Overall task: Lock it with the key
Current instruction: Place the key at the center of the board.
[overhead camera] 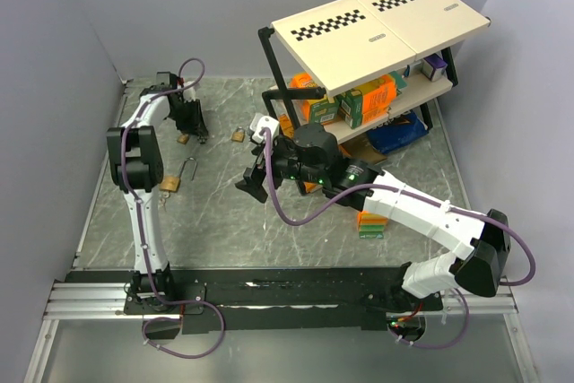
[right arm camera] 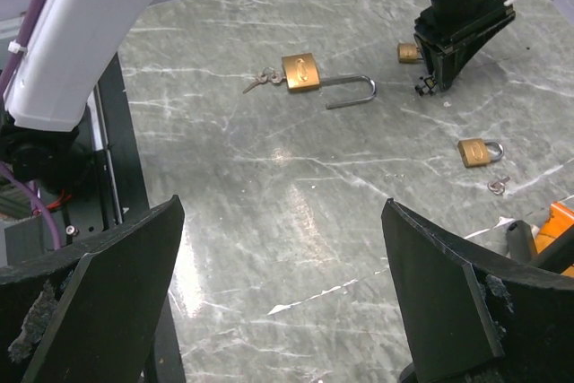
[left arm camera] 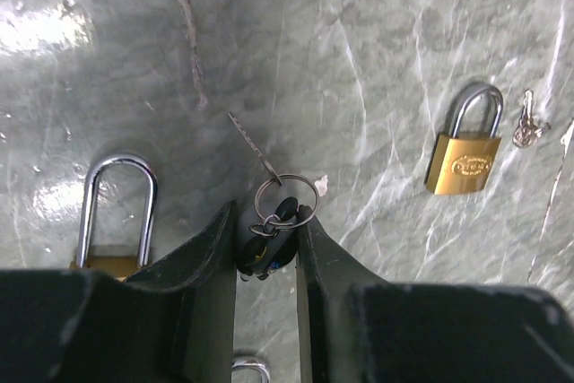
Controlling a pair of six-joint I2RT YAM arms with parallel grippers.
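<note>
My left gripper (left arm camera: 267, 221) is shut on a bunch of black-headed keys (left arm camera: 267, 247); their steel ring (left arm camera: 285, 196) sticks out past the fingertips, just above the marble table. A brass padlock (left arm camera: 463, 164) with its own small keys (left arm camera: 528, 125) lies to the right. Another padlock (left arm camera: 103, 264) lies at the left, its body mostly hidden behind my finger. In the top view the left gripper (overhead camera: 199, 132) hangs at the far left, between two small padlocks (overhead camera: 183, 138) (overhead camera: 238, 134). My right gripper (right arm camera: 282, 221) is open and holds nothing.
A large padlock (right arm camera: 300, 72) lies with its long shackle swung open and a key (right arm camera: 260, 79) in it, nearer the arm bases (overhead camera: 172, 181). A shelf rack (overhead camera: 377, 42) with boxes stands at the back right. Orange boxes (overhead camera: 372, 221) lie under the right arm.
</note>
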